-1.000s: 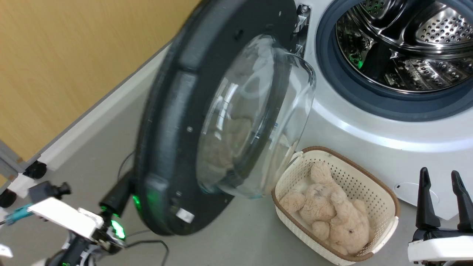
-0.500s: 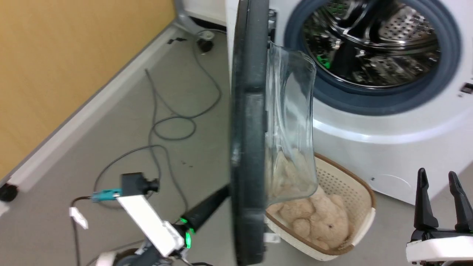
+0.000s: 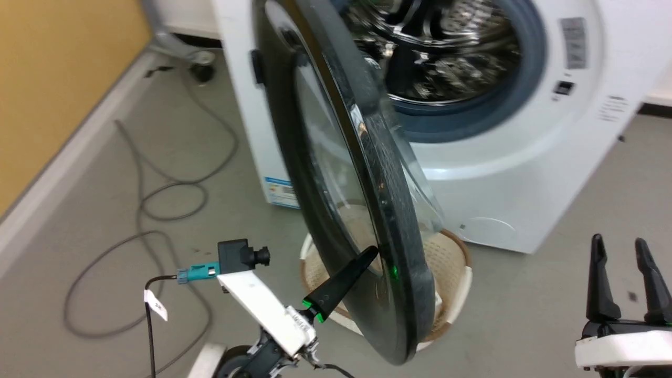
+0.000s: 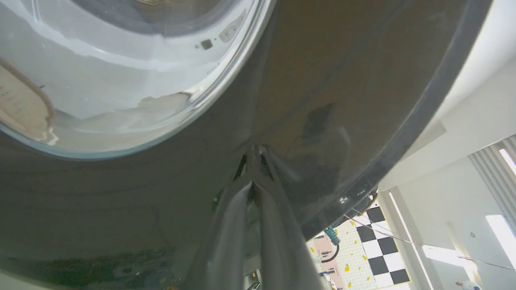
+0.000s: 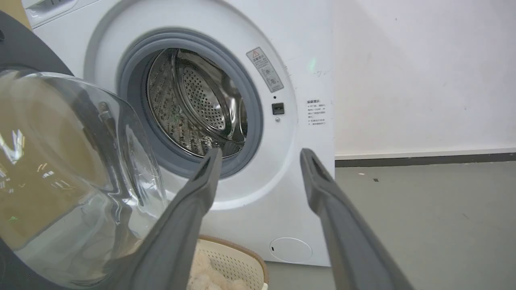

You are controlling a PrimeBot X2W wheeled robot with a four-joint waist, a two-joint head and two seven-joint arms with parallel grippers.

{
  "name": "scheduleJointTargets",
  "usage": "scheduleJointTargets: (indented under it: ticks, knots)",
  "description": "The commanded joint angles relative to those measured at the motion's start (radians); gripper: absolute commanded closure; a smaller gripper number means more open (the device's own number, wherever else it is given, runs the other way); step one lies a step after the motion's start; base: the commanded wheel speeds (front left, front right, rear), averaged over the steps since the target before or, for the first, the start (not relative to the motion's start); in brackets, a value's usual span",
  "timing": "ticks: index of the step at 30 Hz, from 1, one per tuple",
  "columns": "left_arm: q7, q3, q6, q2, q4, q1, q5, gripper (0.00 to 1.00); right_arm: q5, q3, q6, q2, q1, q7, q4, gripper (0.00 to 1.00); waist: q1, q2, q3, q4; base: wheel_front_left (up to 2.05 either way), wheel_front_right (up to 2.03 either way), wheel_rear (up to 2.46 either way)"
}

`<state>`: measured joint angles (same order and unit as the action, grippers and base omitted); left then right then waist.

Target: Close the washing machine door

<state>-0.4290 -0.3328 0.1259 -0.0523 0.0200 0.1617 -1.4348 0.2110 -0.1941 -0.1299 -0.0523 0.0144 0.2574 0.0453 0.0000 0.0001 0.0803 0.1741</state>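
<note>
The washing machine door (image 3: pixel 391 210), a glossy black disc with a glass bowl, stands half swung in front of the white washing machine (image 3: pixel 525 173). Its outer face is turned toward me. The steel drum (image 3: pixel 441 47) stays uncovered behind it. My left gripper (image 3: pixel 370 252) is shut, and its tips press on the door's outer face near the lower rim. In the left wrist view the closed left gripper (image 4: pixel 253 177) touches the black door (image 4: pixel 342 80). My right gripper (image 3: pixel 622 247) stands open at the lower right, well away from the door. The right wrist view has the right gripper (image 5: pixel 260 155) facing the drum (image 5: pixel 193 104), with the glass bowl (image 5: pixel 72 161) at left.
A cream basket (image 3: pixel 454 262) sits on the floor under the door, right in front of the machine. Grey cables (image 3: pixel 157 210) loop over the floor at left, beside a yellow wall (image 3: pixel 52 79). A blue label (image 3: pixel 278 191) shows low on the machine.
The head camera has turned. The door has swung toward the machine, from showing its inner glass bowl to edge-on to showing its outer face, with the left gripper against it. The right gripper is unchanged.
</note>
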Motion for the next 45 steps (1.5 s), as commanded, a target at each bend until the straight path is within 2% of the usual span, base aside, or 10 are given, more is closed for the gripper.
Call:
scheduleJointTargets:
  ticks: [1, 12, 20, 27, 29, 33, 34, 36, 40, 45]
  knots:
    - [0.027, -0.012, 0.005, 0.001, -0.014, 0.021, 0.011, 1.0, -0.007, -0.002, -0.001, 0.002, 0.017, 0.004, -0.001, 0.0, 0.0, -0.0001, 0.011, -0.052, 0.0, 0.0, 0.0]
    - [0.224, -0.104, 0.005, -0.002, -0.149, 0.06, 0.012, 1.0, -0.007, -0.004, -0.001, 0.002, 0.009, 0.004, 0.006, 0.0, 0.0, -0.0001, 0.003, -0.141, 0.0, 0.0, 0.0]
    - [0.411, -0.131, 0.005, -0.064, -0.163, 0.066, 0.058, 1.0, 0.014, 0.006, -0.001, 0.002, -0.005, 0.004, -0.003, 0.0, 0.0, -0.0001, -0.024, -0.142, 0.0, 0.0, 0.0]
    - [0.677, -0.104, -0.007, -0.168, -0.278, 0.123, 0.353, 1.0, 0.017, 0.003, -0.001, 0.002, -0.012, 0.004, -0.016, 0.0, 0.0, -0.0001, -0.039, -0.12, 0.0, 0.0, 0.0]
    - [0.689, -0.038, -0.046, -0.163, -0.287, 0.139, 0.456, 1.0, 0.014, 0.002, -0.001, 0.002, -0.013, 0.004, -0.02, 0.0, 0.0, -0.0001, -0.04, -0.113, 0.0, 0.0, 0.0]
    - [0.69, 0.144, -0.149, -0.137, -0.192, 0.129, 0.783, 1.0, 0.005, 0.001, -0.001, 0.002, -0.006, 0.004, -0.03, 0.0, 0.0, -0.0001, -0.039, -0.101, 0.0, 0.0, 0.0]
    - [0.69, 0.171, -0.172, -0.131, -0.168, 0.117, 0.864, 0.93, 0.002, 0.001, -0.001, 0.002, -0.003, 0.004, -0.033, 0.0, 0.0, -0.0001, -0.04, -0.1, 0.0, 0.0, 0.0]
    - [0.69, 0.207, -0.211, -0.123, -0.13, 0.091, 1.003, 0.0, -0.005, 0.001, -0.001, 0.002, 0.002, 0.004, -0.041, 0.0, 0.0, -0.0001, -0.041, -0.097, 0.0, 0.0, 0.0]
    - [0.691, 0.228, -0.272, -0.116, -0.073, 0.032, 1.205, 0.0, -0.023, -0.001, -0.001, 0.002, 0.02, 0.004, -0.057, 0.0, 0.0, -0.0001, -0.047, -0.09, 0.0, 0.0, 0.0]
    - [0.691, 0.231, -0.284, -0.111, -0.04, -0.045, 1.308, 0.0, -0.043, 0.001, -0.001, 0.002, 0.057, 0.004, -0.097, 0.0, 0.0, -0.0001, -0.052, -0.085, 0.0, 0.0, 0.0]
